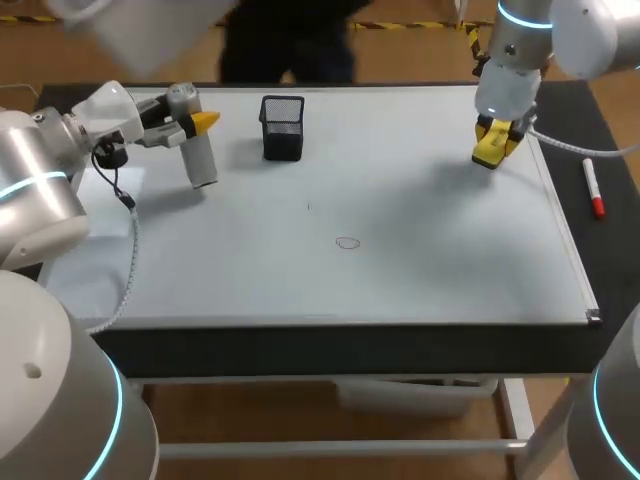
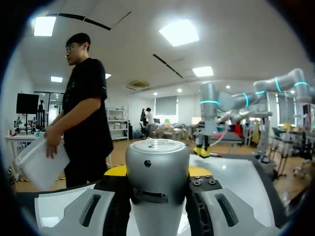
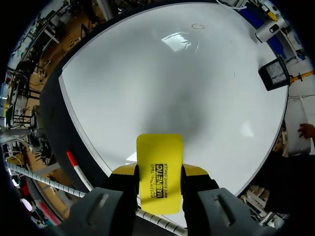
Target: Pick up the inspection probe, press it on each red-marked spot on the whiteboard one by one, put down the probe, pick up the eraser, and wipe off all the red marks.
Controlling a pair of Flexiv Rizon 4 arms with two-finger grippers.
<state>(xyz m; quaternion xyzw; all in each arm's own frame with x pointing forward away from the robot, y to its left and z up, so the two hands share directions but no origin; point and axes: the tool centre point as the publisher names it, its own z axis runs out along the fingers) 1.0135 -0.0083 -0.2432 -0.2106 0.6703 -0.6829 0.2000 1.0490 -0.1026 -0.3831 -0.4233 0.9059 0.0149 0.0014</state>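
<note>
Whiteboard [image 1: 450, 280] is lying flat over the table, and closest to its near edge a faint red ring [image 1: 347, 243] is showing, a little short of the middle. A red marker [image 1: 593, 188] is lying off the board, beside its right edge. Farther on, toward the far left corner, the left gripper [image 1: 203, 124] is pinching the probe [image 1: 203, 165] across its round body. The jaws are pressing in from both sides and the shaft is standing roughly upright; whether its tip is touching the board I cannot tell. It is looking like a stiff, smooth metal cylinder, probably slick and carrying some weight, so a firm hold around the middle and a straight downward press are looking wise. Near the far right corner the right gripper [image 1: 497, 135] is clamping the yellow eraser [image 1: 488, 152] by its two long sides, one end sticking out ahead of the grip. It is appearing light, hard-backed and probably soft-faced, so it is calling for flat, even pressure. A black mesh cup [image 1: 283, 127] is standing by the far edge.
</note>
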